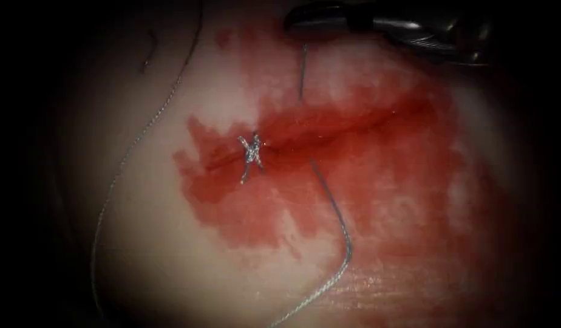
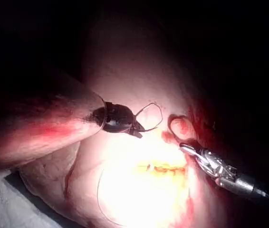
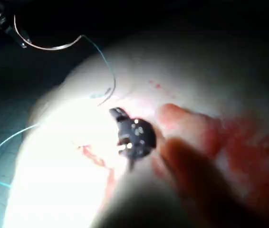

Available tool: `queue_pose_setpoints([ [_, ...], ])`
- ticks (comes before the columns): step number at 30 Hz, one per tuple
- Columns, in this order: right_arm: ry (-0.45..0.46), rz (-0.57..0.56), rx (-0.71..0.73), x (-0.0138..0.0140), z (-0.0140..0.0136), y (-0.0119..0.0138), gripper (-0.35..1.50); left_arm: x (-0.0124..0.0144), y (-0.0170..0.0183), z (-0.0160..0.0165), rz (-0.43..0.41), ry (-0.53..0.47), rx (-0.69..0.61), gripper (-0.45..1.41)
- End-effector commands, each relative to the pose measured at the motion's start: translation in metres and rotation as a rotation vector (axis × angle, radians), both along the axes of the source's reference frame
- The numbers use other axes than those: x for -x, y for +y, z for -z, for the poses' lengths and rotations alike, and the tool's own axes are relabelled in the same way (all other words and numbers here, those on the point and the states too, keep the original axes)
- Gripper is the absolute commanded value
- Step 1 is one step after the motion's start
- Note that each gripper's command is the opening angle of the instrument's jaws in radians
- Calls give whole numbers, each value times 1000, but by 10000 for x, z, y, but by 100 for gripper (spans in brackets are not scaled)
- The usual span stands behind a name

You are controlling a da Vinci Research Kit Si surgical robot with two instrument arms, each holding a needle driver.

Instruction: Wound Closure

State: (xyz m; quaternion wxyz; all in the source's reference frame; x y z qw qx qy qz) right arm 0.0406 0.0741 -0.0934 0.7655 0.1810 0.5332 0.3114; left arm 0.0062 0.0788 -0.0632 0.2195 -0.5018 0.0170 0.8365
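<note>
The needle [image 3: 53,47] is gripped near its pointed end by the left tool [image 2: 137,130], outside the tissue [image 1: 171,255]. A strand of thread [image 1: 302,73] above the cut [image 1: 353,124] is clamped by the right tool [image 1: 295,24].

Tissue [image 1: 171,255]: pale, moist, with a soft sheen, faintly ridged near the lower edge. Red fluid [image 1: 365,164]: wet and glossy, soaked in patches. Thread [image 1: 338,267]: braided, grey-blue, slightly shiny; same twisted texture at the knot [image 1: 251,152]. Needle [image 3: 49,46]: thin, smooth, polished metal. Right tool [image 1: 311,18]: dark, glossy metal with bright glints. Left tool [image 2: 137,128]: dark, smooth, shiny. Cloth [image 2: 1,209] beside the tissue: matt, woven.
</note>
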Motion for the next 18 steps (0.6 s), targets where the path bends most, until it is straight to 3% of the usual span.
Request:
queue_pose_setpoints([
  [1,6,0,3,-13,-4,2,-35,5,5,-10,-5,22,4,-35],
  [8,14,-5,13,-13,-5,2,-30,9,2,-56,16,181,24,-35],
  [10,27,-19,21,-13,-5,1,22,10,0,-69,21,201,26,-35],
  [11,32,-30,40,-14,-4,0,62,9,0,-79,41,192,6,-13],
  [12,29,-36,56,-14,-4,0,79,8,1,-83,60,179,-20,4],
  [14,21,-56,77,-14,-4,-1,103,5,4,-88,129,147,-102,49],
  [18,17,-63,98,-13,-3,-1,116,0,7,-86,229,90,-172,72],
])
